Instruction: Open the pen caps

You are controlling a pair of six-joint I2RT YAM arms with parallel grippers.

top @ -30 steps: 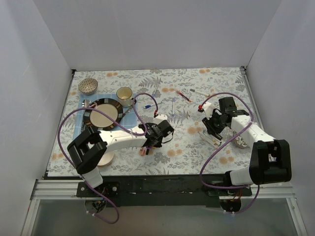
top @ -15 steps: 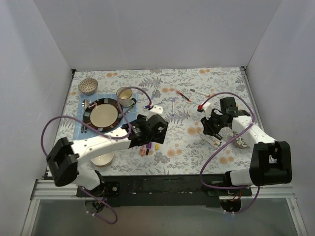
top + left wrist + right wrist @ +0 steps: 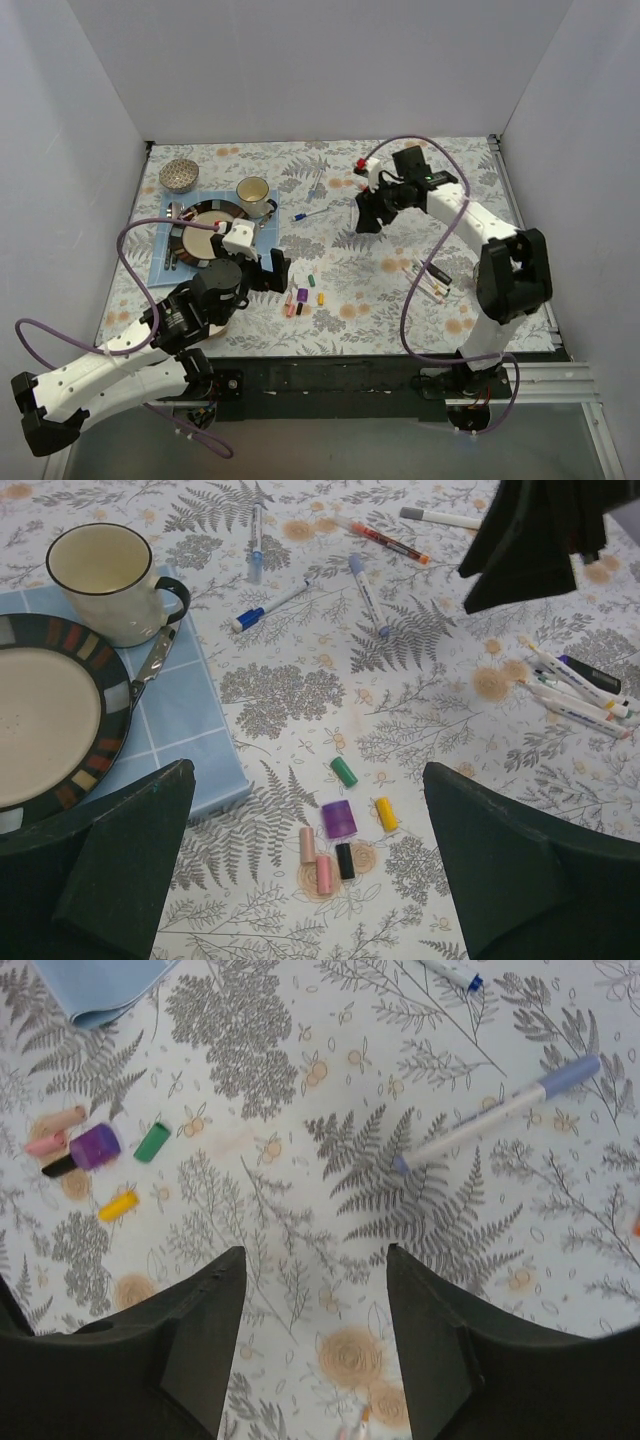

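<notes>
Several loose pen caps (image 3: 301, 298) lie in a cluster on the floral cloth: green (image 3: 343, 771), purple (image 3: 339, 819), yellow (image 3: 385, 813), black (image 3: 345, 861) and two pink (image 3: 324, 873). My left gripper (image 3: 308, 770) hovers above them, open and empty, just left of them in the top view (image 3: 276, 270). My right gripper (image 3: 368, 216) hangs open and empty (image 3: 314, 1252) over the table's far middle, near a purple-ended pen (image 3: 495, 1110). A blue-ended pen (image 3: 268, 607) and a red one (image 3: 388, 542) lie capped. Several pens (image 3: 430, 280) lie bunched at the right.
A dark-rimmed plate (image 3: 205, 232) rests on a blue mat (image 3: 190, 710) at the left, with a cream mug (image 3: 253, 195) beside it and cutlery by the mug. A metal bowl (image 3: 178, 175) stands at the far left. A pen (image 3: 316, 180) lies at the far middle.
My left gripper opened and drew back left from the caps. My right gripper left the bunched pens, swung to the far middle and opened wider.
</notes>
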